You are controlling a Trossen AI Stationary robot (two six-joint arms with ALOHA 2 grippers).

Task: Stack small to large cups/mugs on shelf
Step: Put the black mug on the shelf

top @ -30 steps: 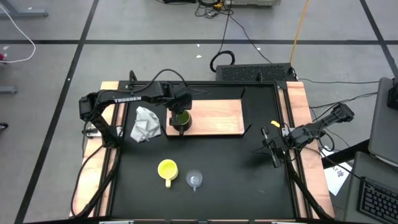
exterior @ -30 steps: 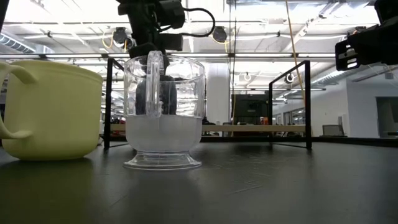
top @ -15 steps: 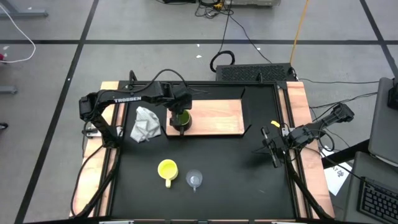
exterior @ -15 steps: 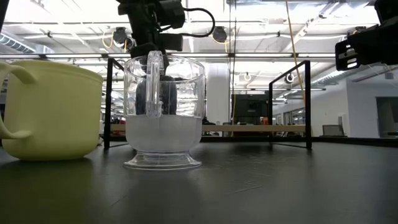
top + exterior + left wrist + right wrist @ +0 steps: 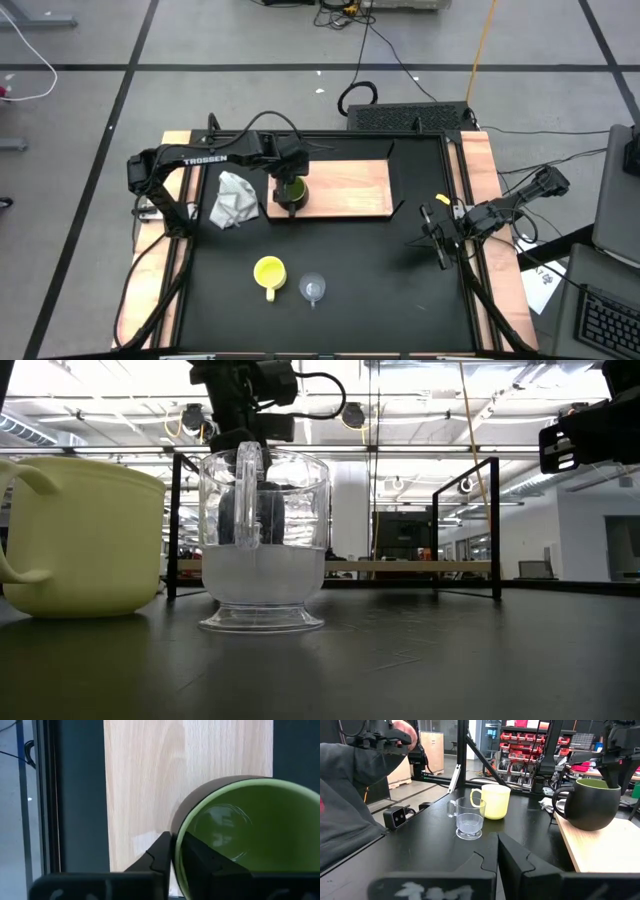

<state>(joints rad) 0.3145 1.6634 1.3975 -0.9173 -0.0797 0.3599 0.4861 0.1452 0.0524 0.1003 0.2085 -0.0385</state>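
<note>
Only one word can be read: "TROSSEN", in white letters along the left arm (image 5: pixel 205 159), beside the shelf (image 5: pixel 345 188).

A crumpled grey-white cloth wad (image 5: pixel 233 198) lies on the black table (image 5: pixel 370 280), a yellow cable (image 5: pixel 483 40) and black cables (image 5: pixel 385 62) run over the floor beyond, and a keyboard (image 5: pixel 610 315) sits beside the table

mug (image 5: pixel 291 190) on shelf (image 5: pixel 345 188), cloth (image 5: pixel 233 198) beside
</note>
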